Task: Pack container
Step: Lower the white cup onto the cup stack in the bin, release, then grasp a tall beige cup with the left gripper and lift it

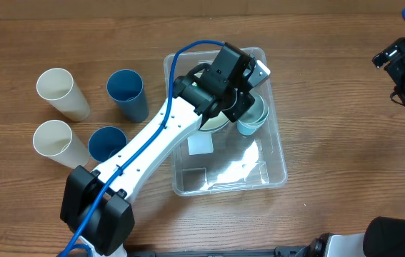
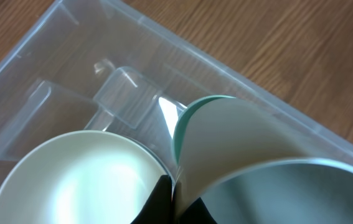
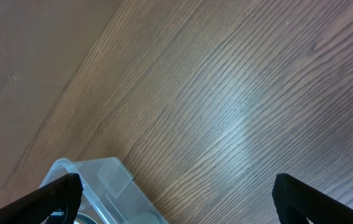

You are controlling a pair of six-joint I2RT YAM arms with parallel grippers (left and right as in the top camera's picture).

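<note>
The clear container (image 1: 277, 153) stands mid-table, with a white label (image 1: 201, 145) on its base. My left gripper (image 1: 241, 107) reaches into its far end and is shut on the wall of a pale teal cup (image 1: 253, 118). A pale green bowl (image 1: 213, 121) stands right beside it, partly hidden under the arm. In the left wrist view the fingers (image 2: 176, 199) pinch the teal cup's (image 2: 251, 149) rim, with the pale green bowl (image 2: 76, 180) on the left and the container (image 2: 132, 43) wall behind. My right gripper (image 1: 402, 68) is open and empty at the far right.
Two cream cups (image 1: 61, 91) (image 1: 56, 140) and two blue cups (image 1: 127, 93) (image 1: 107, 143) stand left of the container. The right wrist view shows the open fingers (image 3: 176, 199) over bare wood, with a container corner (image 3: 111, 186) at lower left.
</note>
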